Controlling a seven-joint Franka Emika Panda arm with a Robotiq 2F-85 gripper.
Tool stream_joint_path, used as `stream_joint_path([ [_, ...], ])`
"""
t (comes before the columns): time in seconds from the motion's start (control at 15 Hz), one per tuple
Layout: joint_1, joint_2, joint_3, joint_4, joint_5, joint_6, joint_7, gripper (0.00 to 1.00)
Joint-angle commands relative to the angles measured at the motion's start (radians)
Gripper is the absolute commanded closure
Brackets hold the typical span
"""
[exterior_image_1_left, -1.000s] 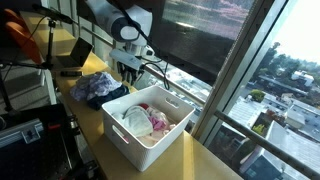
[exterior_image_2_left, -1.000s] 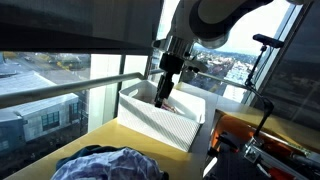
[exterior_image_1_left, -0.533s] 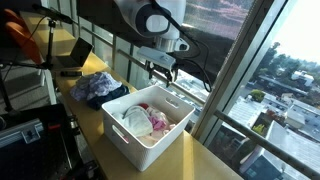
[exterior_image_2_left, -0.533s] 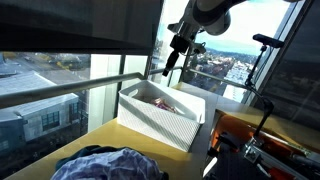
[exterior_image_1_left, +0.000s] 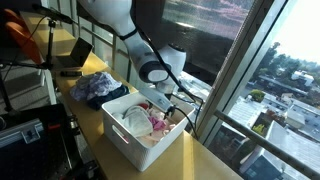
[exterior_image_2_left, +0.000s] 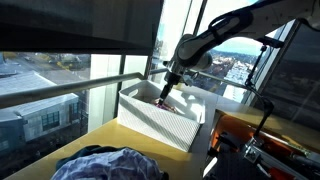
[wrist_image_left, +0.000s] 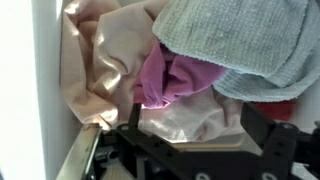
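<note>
Pink cloth (wrist_image_left: 168, 85) lies right under your fingers (wrist_image_left: 258, 130), down in the white bin (exterior_image_1_left: 140, 148) on the bench (exterior_image_1_left: 215, 165). The fingers are spread as wide as they go, and they hold nothing. In the wrist view the pink cloth sits between a tan cloth (wrist_image_left: 95, 70) and a grey towel (wrist_image_left: 240, 40), all bunched close together. In both exterior views the arm (exterior_image_1_left: 140, 55) bends down, so the fingers hang just inside the bin. A heap of other clothes (exterior_image_1_left: 95, 88) lies on the bench beside the bin, away from the fingers.

I think you are at the reach-in step: lined up over the pink cloth, but I cannot tell if you touch it. Your next move calls for going straight down with one finger on each side of the pink lump, then a firm squeeze. Mind the towel edge, because it could get pinched too.
</note>
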Motion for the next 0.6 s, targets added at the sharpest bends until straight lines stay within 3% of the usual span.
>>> stream_joint_path([
  [0.0, -0.051, 0.131, 0.016, 0.081, 0.003, 0.03, 0.029, 0.0],
  [0.4, -0.063, 0.197, 0.04, 0.002, -0.023, 0.08, 0.053, 0.0],
  [0.47, -0.055, 0.177, 0.04, -0.031, -0.038, 0.09, 0.05, 0.25],
  [0.53, -0.05, 0.167, 0.038, -0.05, -0.053, 0.099, 0.049, 0.26],
])
